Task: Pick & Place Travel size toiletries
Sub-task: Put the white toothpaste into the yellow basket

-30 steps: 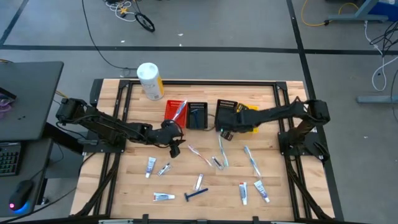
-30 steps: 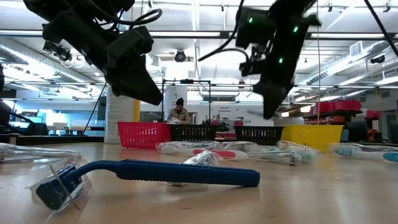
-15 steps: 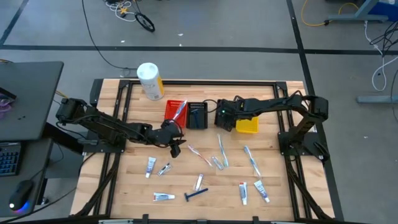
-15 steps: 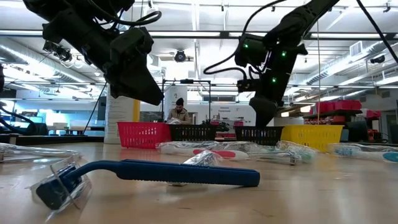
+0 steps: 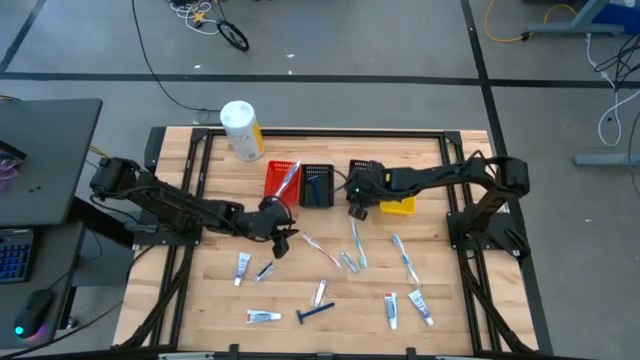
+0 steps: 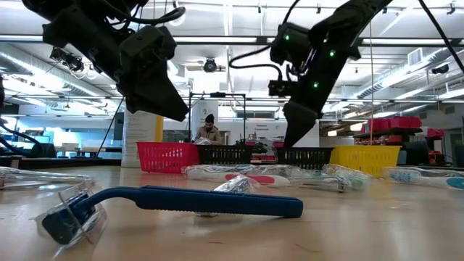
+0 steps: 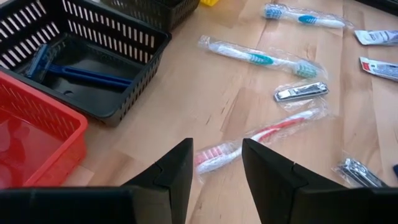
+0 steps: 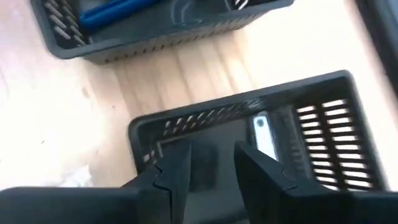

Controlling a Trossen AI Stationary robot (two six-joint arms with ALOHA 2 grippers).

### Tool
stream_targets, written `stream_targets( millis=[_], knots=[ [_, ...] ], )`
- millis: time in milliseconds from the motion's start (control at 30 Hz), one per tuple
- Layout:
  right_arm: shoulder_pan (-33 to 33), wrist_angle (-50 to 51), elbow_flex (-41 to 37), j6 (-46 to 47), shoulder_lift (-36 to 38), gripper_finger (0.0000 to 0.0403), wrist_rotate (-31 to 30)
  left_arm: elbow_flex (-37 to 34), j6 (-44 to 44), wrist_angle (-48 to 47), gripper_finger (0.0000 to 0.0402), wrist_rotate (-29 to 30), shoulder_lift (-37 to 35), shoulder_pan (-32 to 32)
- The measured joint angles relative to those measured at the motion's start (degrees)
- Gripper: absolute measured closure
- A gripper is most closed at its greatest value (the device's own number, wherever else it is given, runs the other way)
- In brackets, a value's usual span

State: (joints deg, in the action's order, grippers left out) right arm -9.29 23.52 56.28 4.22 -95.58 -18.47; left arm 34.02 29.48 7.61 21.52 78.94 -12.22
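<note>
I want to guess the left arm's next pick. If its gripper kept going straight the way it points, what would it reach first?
Probably the wrapped red-and-white toothbrush: the left gripper, fingers open, points at it on the table beside the black bin. Depth is uncertain.

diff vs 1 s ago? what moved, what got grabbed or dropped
The right gripper swung over the black bin next to the yellow bin, then pulled back a little; it's open and empty. The left gripper stayed hovering, open, above the red toothbrush. Table items unmoved.
</note>
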Motion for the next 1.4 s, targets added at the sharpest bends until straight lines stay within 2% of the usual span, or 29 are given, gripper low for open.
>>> stream_targets(
  millis=[100, 200, 333, 567, 633, 767, 933, 1167, 1300, 1400],
  knots=[
    [3.45, 2.44, 1.44, 2.72, 0.94, 0.0269, -4.9, -0.02, 0.57, -0.02, 0.0255, 0.28, 0.0, -0.62],
    [7.54, 4.91, 2.47, 5.31, 2.59, 0.0269, -4.3, -0.02, 0.74, -0.04, 0.0256, 0.28, 0.0, -1.36],
    [12.25, 7.81, 2.59, 9.62, 5.79, 0.0269, 6.86, -0.02, 0.76, -0.04, 0.0255, 0.28, 0.0, -2.25],
    [19.32, 15.78, 2.59, 28.06, 7.7, 0.0269, 31.4, -0.02, 0.78, 0.16, 0.0255, 0.28, 0.0, -3.29],
    [21.63, 17.81, 2.5, 30.34, 7.7, 0.0269, 35.56, -0.02, 0.8, 0.63, 0.0255, 0.28, 0.0, -3.54],
    [25.88, 18.36, 0.72, 39.16, 7.7, 0.0269, 37.16, -0.07, 0.7, 1.92, 0.0255, 0.26, 0.0, -3.92],
    [30.53, 19.0, -2.07, 56.79, 7.7, 0.0269, 37.22, -0.07, -4.45, 3.89, 0.0255, 0.12, 0.0, -3.87],
    [37.16, 18.1, -7.33, 82.23, 7.7, 0.0269, 42.61, -0.07, -18.94, 3.95, 0.0255, 0.51, 0.0, -3.79],
    [41.44, 13.2, -9.07, 93.59, 7.66, 0.0269, 48.07, -0.07, -27.51, 4.62, 0.0255, 0.53, 0.02, -3.77],
    [43.86, 10.1, -9.1, 98.77, 7.66, 0.0269, 47.13, -0.07, -32.72, 7.09, 0.0255, 0.52, 0.02, -3.77]
  ],
)
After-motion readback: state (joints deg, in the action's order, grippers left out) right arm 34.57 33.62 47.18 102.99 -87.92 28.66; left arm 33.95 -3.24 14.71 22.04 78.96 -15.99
